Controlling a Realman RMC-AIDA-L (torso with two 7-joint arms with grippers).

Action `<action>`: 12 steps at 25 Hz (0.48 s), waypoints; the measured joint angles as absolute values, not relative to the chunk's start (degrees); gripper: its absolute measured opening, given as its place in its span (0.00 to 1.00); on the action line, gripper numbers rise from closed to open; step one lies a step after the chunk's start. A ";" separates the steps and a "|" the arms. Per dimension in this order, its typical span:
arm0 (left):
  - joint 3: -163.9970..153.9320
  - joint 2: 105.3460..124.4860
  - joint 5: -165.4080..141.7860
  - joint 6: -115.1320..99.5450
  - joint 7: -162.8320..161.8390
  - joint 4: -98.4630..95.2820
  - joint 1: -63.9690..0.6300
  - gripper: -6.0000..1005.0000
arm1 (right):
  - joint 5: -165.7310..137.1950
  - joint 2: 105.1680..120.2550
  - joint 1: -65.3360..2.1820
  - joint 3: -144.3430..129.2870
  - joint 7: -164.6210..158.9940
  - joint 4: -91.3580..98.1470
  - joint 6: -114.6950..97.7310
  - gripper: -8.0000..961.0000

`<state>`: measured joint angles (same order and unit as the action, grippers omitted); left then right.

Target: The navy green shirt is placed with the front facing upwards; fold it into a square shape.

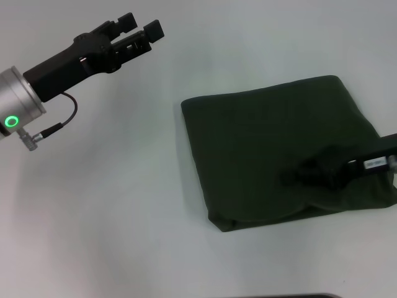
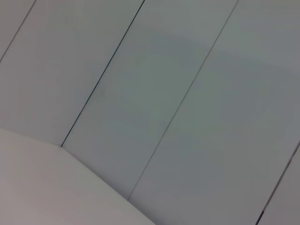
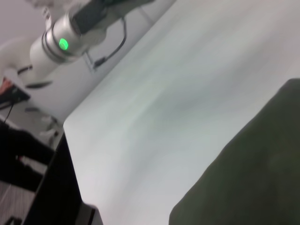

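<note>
The navy green shirt (image 1: 273, 149) lies folded into a rough rectangle on the white table (image 1: 111, 205), right of centre, with only plain green cloth showing. Its near edge bulges a little. My right gripper (image 1: 305, 172) reaches in from the right edge and sits low over the shirt's near right part, dark against the cloth. The right wrist view shows one corner of the shirt (image 3: 253, 178) on the table. My left gripper (image 1: 141, 26) hangs open and empty at the far left, well away from the shirt.
The white table top (image 3: 154, 108) stretches left of the shirt, with its edge and a dark frame visible in the right wrist view. My left arm (image 3: 65, 40) with a green ring light shows there too. The left wrist view holds wall panels (image 2: 187, 93) and a corner of the white table top.
</note>
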<state>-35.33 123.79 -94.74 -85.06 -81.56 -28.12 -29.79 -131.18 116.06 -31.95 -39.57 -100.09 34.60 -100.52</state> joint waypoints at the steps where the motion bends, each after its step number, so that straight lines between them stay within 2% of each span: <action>1: -35.33 123.79 -94.74 -85.07 -81.56 -28.11 -29.79 0.90 | -131.20 116.34 -32.27 -40.61 -100.24 34.47 -99.85 0.01; 5: -35.33 123.82 -94.74 -85.07 -81.55 -28.11 -29.65 0.90 | -132.22 117.10 -33.04 -43.86 -101.68 34.06 -96.94 0.01; 12: -35.33 123.83 -94.74 -85.08 -80.97 -27.94 -29.58 0.90 | -133.78 117.23 -33.16 -45.23 -103.72 33.23 -93.47 0.01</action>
<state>-35.33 123.83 -94.74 -85.08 -80.97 -27.94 -29.58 -133.78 117.23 -33.16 -45.23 -103.72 33.23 -93.47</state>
